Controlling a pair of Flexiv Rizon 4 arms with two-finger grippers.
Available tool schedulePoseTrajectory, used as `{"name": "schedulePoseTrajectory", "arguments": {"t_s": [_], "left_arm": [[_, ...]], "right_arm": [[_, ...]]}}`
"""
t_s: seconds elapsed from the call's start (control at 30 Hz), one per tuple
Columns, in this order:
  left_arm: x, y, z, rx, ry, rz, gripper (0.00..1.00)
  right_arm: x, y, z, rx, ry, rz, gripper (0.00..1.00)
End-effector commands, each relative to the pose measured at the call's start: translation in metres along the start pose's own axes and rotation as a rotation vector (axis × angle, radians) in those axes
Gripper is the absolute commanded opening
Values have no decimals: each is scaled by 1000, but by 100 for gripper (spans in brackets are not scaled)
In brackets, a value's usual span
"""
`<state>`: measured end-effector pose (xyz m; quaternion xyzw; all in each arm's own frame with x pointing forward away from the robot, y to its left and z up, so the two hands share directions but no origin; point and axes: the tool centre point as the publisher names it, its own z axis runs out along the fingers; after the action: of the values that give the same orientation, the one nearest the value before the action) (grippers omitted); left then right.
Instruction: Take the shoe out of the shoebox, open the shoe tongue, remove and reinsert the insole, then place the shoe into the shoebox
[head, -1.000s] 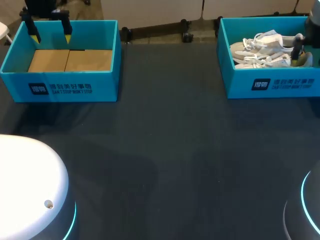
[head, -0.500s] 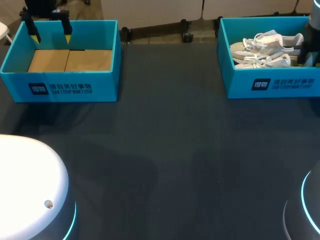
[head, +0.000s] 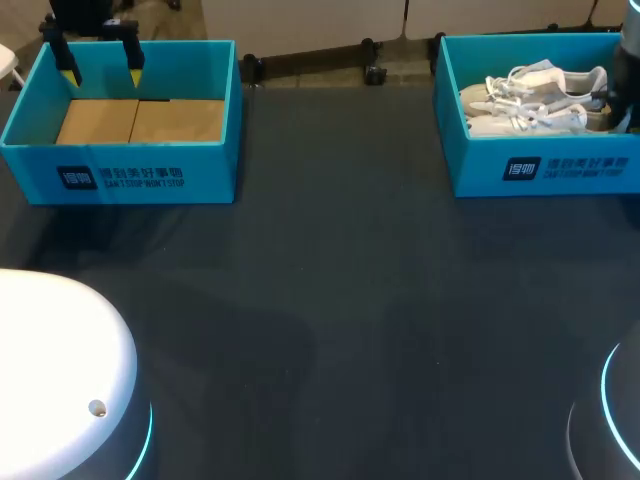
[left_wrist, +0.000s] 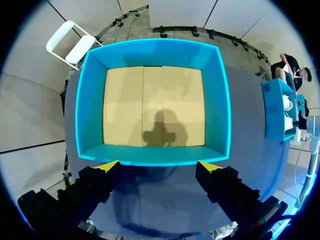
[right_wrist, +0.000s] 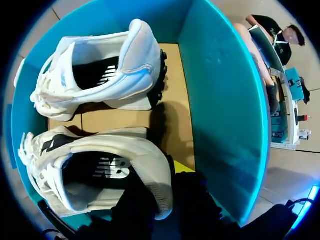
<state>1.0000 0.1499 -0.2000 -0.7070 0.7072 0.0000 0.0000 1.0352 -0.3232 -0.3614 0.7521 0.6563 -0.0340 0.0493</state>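
Dark table (head: 320, 300), two teal boxes at the far edge, well apart.

Left shoebox (head: 120, 175): only its bare cardboard floor (left_wrist: 152, 105) shows inside. The left arm (head: 80, 15) comes in at the far-left corner. The left gripper (head: 101, 72) hangs above the box's near wall, pointing down, fingers wide apart, holding nothing. In its wrist view the box lies just ahead of the two yellow tips, not between them.

Right shoebox (head: 545, 170): two white shoes inside, lying side by side, toes left, heels right. Far shoe (head: 520, 82) is untouched. Near shoe (head: 525, 120) sits along the front wall.

Right arm (head: 628, 60) drops in steeply at the box's right end. The right gripper (right_wrist: 166, 181) straddles the near shoe's heel collar: one finger inside the opening, the other outside between the heel and the right wall, yellow tip showing. Both press the heel, so it is clamped on the near shoe. The shoe's sole is hidden, so can't tell if it is lifted off the box floor.
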Motion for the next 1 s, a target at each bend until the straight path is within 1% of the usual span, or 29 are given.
{"name": "schedulePoseTrajectory", "arguments": {"t_s": [0.03,0.2,0.23,0.27,0.4,0.63,0.7,0.77,0.8,0.83,0.9,1.0], "left_arm": [[0,0,0,0,0,0,100],[0,0,0,0,0,0,100],[0,0,0,0,0,0,100],[0,0,0,0,0,0,100],[0,0,0,0,0,0,100],[0,0,0,0,0,0,100],[0,0,0,0,0,0,100],[0,0,0,0,0,0,100],[0,0,0,0,0,0,100],[0,0,0,0,0,0,100],[0,0,0,0,0,0,100],[0,0,0,0,0,0,100]], "right_arm": [[-3,0,-20,18,-3,7,0],[-11,-1,-49,21,-20,34,0],[-11,-1,-49,21,-20,34,0],[-12,-1,-61,17,-29,37,0],[-12,0,-83,11,-45,37,0],[-12,-4,-113,8,-50,48,0],[-11,-6,-126,-2,-33,57,0],[-10,-8,-132,-6,-22,57,0],[-10,-9,-139,-11,-17,57,0],[-10,-9,-139,-11,-17,57,0],[-9,-10,-151,-23,-29,53,0],[-10,-12,-163,-30,-36,54,0]]}}
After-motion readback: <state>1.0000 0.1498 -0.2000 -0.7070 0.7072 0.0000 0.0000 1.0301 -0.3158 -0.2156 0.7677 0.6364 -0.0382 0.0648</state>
